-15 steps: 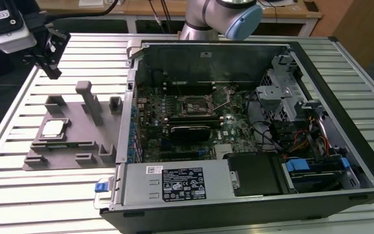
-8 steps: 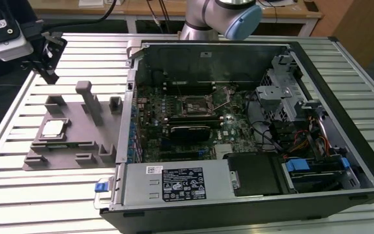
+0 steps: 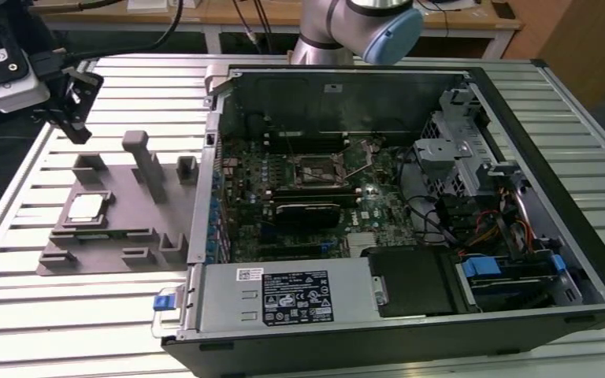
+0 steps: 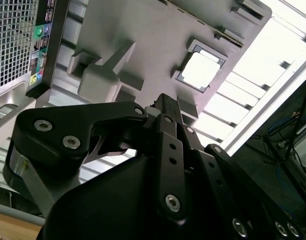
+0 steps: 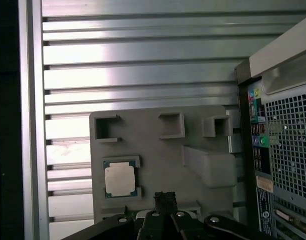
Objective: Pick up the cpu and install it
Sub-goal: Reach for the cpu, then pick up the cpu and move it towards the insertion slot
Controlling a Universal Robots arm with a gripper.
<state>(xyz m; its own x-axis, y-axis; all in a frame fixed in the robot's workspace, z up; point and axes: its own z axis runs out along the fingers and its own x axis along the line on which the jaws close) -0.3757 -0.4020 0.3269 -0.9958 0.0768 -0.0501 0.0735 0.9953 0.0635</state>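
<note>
Fingers first: I am keeping my gripper (image 3: 76, 134) drawn narrow, the two tips pressed together with nothing between them, as both wrist views show (image 5: 165, 196). I am hanging it over the slatted table (image 3: 72, 315), above the grey fixture tray (image 3: 124, 236), tips pointing down.

The cpu (image 3: 85, 208) is lying flat in its shallow square seat on that tray, metal top facing up, below my tips and a little off to one side of them, well apart and untouched. I judge the seat is there to hold the chip square and level, so that I can be coming down on it from straight above. The tray's upright posts (image 3: 141, 161) are standing between the chip's seat and the case, so I am holding high enough to clear them.

Beyond the tray from my gripper, the open computer case (image 3: 334, 87) is lying on its side just beside the tray, turning the motherboard (image 3: 281, 205) upward, with what I take to be the socket (image 3: 318, 169) near its middle.

The arm is reaching over from behind the case, its blue-capped joint (image 3: 392, 35) raised above the case's far wall, and the wrist is turning the tool downward.
</note>
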